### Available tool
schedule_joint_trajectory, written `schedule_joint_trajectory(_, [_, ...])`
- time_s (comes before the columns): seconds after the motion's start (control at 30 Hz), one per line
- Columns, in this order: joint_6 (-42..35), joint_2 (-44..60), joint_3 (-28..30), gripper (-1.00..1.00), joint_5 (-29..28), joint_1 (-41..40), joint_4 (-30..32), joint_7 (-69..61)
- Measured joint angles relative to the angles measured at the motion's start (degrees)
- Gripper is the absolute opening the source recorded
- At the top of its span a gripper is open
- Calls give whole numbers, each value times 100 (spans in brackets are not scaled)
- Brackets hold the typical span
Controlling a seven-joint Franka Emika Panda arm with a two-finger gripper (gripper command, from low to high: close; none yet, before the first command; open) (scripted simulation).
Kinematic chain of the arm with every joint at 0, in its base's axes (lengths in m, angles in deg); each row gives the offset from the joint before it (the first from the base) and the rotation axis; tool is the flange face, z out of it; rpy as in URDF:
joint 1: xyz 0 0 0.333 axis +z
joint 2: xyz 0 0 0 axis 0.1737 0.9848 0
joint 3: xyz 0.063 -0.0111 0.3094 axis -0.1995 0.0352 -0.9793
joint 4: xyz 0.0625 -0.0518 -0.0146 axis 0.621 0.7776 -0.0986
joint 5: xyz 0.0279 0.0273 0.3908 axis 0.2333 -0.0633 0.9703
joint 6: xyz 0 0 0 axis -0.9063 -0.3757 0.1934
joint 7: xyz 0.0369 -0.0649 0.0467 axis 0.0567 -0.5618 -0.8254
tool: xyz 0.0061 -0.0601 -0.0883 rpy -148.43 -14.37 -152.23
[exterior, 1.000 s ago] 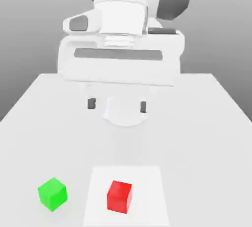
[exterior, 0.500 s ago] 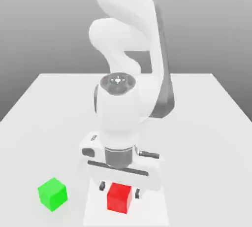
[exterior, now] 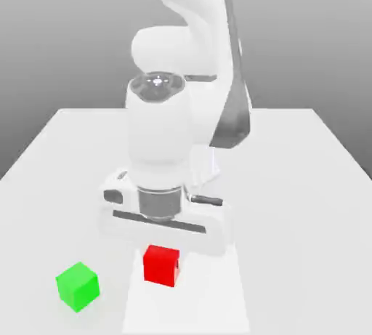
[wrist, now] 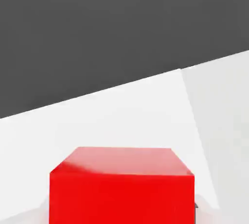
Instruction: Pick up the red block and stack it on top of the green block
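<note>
The red block (exterior: 160,265) sits right under the white hand, with my gripper (exterior: 161,252) shut on it. It looks raised a little off the white table (exterior: 290,181). In the hand view the red block (wrist: 121,186) is very close, with a dark sliver of a fingertip (wrist: 196,206) at its side. The green block (exterior: 77,285) rests on the table near the front edge, toward the exterior view's left of the red block and apart from it.
A paler square patch (exterior: 211,304) marks the table under and beside the red block. The arm's thick white body (exterior: 174,123) rises from the table's middle, behind the hand. Dark floor (wrist: 97,24) lies beyond the table's edge.
The hand came down over the red block and the fingers shut on it. Since then hand and block have moved up and toward the exterior view's left. The green block has stayed put.
</note>
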Motion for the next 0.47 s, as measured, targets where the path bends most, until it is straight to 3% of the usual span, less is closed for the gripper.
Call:
schedule_joint_trajectory(0.17, [-351, -188, 366, -100, 107, -817, -166, -1178])
schedule_joint_trajectory(0.33, [322, 562, 320, -100, 283, -951, -241, -1557])
schedule_joint_trajectory(0.37, [479, 727, 296, 100, 311, -972, -248, -1581])
schedule_joint_trajectory(0.47, [479, 727, 296, 100, 311, -972, -248, -1581])
